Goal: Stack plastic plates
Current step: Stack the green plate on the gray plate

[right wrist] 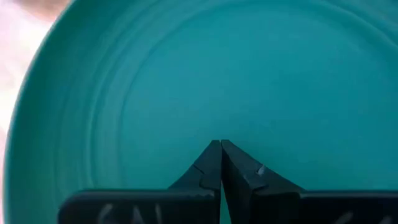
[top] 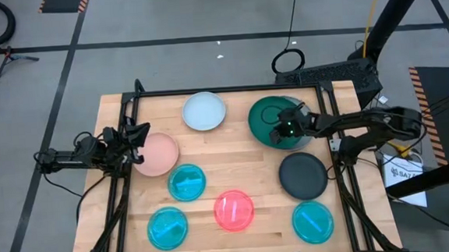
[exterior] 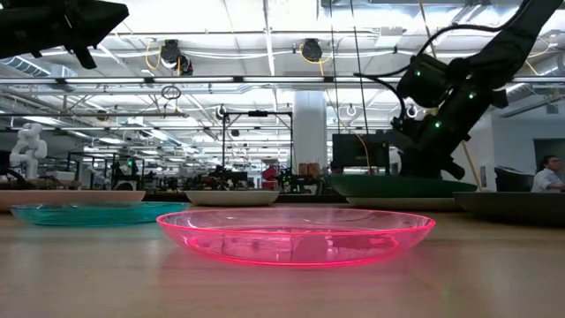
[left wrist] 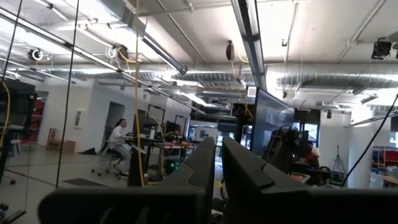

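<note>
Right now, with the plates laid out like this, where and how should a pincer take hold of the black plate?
By its rim. The black plate lies flat and upright on the table, so only its raised edge offers a grip. I would come from above at the edge nearest the right pincer, one finger inside the lip, one outside. That pincer hangs, shut, over the green plate.

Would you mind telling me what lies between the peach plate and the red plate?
In the high view, a cyan plate lies between the peach plate and the red plate.
</note>
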`<state>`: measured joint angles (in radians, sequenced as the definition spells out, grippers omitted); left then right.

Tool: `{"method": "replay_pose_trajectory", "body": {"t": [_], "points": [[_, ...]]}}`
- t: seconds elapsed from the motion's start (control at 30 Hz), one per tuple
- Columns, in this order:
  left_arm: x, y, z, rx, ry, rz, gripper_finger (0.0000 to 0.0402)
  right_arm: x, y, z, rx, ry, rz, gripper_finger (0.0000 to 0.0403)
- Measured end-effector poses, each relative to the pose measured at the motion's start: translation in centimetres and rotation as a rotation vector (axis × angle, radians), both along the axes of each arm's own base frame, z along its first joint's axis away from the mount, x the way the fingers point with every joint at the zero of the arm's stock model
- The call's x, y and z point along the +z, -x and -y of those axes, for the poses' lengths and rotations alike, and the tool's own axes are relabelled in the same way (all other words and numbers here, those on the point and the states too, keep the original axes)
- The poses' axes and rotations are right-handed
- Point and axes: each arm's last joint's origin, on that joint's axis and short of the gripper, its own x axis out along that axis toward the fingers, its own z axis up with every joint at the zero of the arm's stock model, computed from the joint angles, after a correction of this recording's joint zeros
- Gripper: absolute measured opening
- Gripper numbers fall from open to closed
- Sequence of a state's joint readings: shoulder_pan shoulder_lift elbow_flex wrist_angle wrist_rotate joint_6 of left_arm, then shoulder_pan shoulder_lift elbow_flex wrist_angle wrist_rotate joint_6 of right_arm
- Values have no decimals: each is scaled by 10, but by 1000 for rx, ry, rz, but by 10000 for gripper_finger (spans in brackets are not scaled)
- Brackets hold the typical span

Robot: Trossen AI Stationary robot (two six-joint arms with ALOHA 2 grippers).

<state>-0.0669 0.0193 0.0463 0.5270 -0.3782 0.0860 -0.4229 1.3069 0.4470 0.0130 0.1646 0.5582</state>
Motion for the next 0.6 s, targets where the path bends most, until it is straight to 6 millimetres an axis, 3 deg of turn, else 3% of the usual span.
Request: {"method": "replay_pose_trajectory", "body": {"t": [0.3, 0.6], "points": [[-1, -1, 0, -6, 10, -7, 35, 0, 8, 0, -74, 67, -85, 1], [-2, -1, 0, -6, 9, -26, 35, 12, 4, -6, -59, 68, 24, 0]]}}
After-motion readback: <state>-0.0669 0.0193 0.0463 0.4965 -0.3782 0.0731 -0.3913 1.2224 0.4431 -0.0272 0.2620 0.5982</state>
